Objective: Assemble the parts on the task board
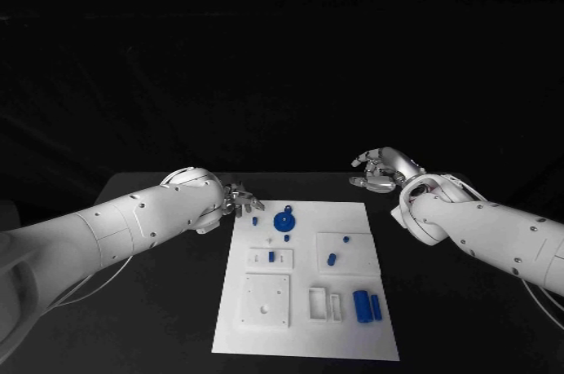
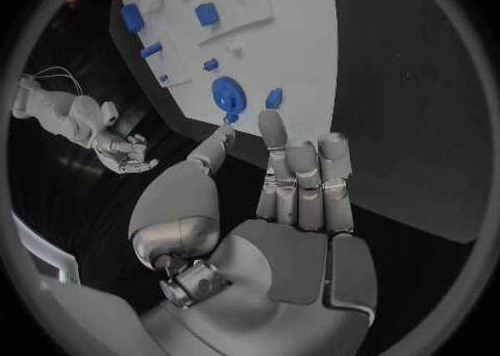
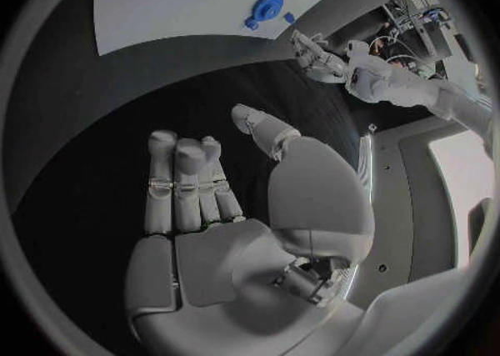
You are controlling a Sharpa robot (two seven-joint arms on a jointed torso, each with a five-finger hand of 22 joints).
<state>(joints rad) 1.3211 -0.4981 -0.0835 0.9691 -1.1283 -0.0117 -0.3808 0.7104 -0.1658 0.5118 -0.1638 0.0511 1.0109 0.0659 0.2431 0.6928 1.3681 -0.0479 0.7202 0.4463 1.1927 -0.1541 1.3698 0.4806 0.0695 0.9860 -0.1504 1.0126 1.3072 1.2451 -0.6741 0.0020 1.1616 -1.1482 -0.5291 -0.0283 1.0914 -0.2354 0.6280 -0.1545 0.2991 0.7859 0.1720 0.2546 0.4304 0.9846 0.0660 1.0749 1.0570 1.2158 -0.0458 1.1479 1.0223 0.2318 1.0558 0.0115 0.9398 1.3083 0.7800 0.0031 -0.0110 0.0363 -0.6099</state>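
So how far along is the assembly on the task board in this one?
Early, by the look of it. Both the left hand and the right hand are empty, off the task board. A blue round part sits near its far edge; two blue blocks and smaller parts lie loose, apparently unplaced.

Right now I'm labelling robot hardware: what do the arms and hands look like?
Both arms are smooth white shells dotted with small dark screw holes. The left hand and right hand are silver metal with segmented fingers. Thin pale cables trail beside both forearms.

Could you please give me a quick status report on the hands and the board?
Left hand open at task board far corner. Right hand open, off the board. Blue parts untouched. Nothing in the way.
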